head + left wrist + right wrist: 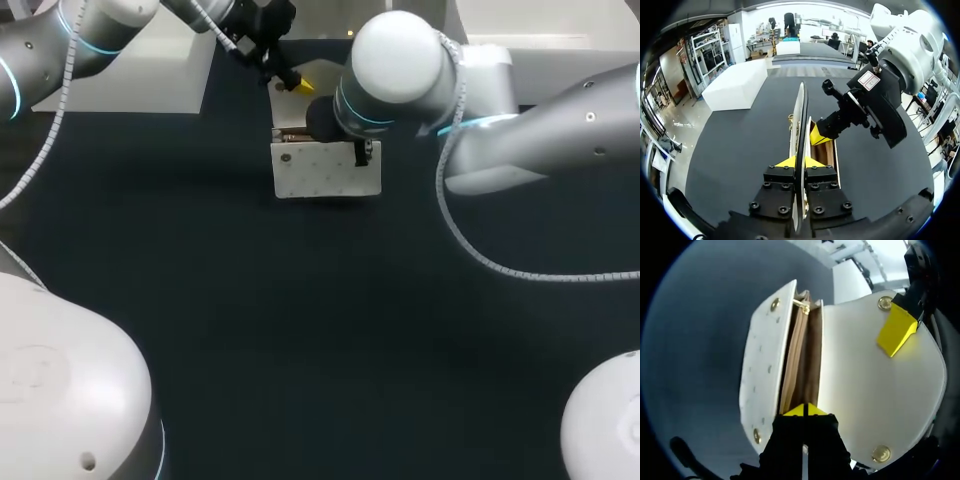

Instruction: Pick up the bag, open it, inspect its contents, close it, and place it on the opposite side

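The white bag (325,170) lies open on the dark bench (300,330), its tan inside showing. The left pincer (799,162) is behind the bag, clamped on the raised flap (799,120). The flap stands on edge between the yellow tips. The right pincer (802,411) is directly over the bag, its tips pressed together at the near end of the bag's mouth. I cannot tell whether they pinch any of the bag's lining.
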`<move>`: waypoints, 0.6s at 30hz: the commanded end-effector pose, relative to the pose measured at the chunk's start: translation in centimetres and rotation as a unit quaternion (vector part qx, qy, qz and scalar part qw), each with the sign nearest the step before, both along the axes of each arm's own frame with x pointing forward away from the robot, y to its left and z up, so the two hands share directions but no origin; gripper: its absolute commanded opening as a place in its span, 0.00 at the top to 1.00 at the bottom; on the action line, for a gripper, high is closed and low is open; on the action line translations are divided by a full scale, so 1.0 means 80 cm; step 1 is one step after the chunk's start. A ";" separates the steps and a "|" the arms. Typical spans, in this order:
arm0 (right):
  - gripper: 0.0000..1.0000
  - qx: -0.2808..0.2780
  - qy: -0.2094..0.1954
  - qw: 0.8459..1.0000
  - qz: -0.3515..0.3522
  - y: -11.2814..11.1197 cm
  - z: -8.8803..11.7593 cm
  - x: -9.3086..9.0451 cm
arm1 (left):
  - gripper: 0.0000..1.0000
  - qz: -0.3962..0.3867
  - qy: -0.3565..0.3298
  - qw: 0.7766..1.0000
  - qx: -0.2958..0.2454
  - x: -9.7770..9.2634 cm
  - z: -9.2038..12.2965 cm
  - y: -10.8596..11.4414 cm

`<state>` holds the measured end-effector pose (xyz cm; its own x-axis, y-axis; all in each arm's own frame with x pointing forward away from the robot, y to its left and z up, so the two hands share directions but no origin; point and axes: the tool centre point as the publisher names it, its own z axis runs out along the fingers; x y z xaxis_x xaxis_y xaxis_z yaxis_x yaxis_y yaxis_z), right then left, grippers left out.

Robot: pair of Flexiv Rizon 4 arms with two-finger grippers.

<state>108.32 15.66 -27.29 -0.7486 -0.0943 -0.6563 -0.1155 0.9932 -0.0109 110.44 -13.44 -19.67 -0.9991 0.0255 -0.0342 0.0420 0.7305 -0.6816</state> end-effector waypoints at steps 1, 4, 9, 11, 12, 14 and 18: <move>1.00 0.001 0.011 1.000 -0.001 -0.001 -0.007 0.001 | 1.00 0.003 0.001 1.000 -0.006 0.001 0.001 0.000; 1.00 0.003 0.020 1.000 -0.002 -0.001 -0.014 -0.003 | 1.00 0.008 0.005 1.000 -0.011 0.004 0.001 0.001; 1.00 0.003 0.036 0.999 -0.001 -0.001 -0.024 -0.006 | 1.00 0.005 0.017 1.000 -0.021 0.003 0.000 0.001; 1.00 0.002 0.044 0.999 -0.002 -0.002 -0.029 -0.006 | 1.00 0.004 0.017 1.000 -0.022 0.002 -0.001 0.001; 1.00 0.001 0.047 0.999 -0.002 -0.002 -0.031 -0.006 | 1.00 0.002 0.024 0.999 -0.027 0.001 -0.001 0.001; 1.00 0.002 0.053 0.999 -0.005 -0.003 -0.035 -0.004 | 1.00 0.001 0.025 0.999 -0.027 -0.001 -0.002 0.001; 1.00 0.015 0.059 0.998 -0.012 -0.006 -0.041 0.001 | 1.00 -0.005 0.033 0.999 -0.026 -0.005 -0.007 0.000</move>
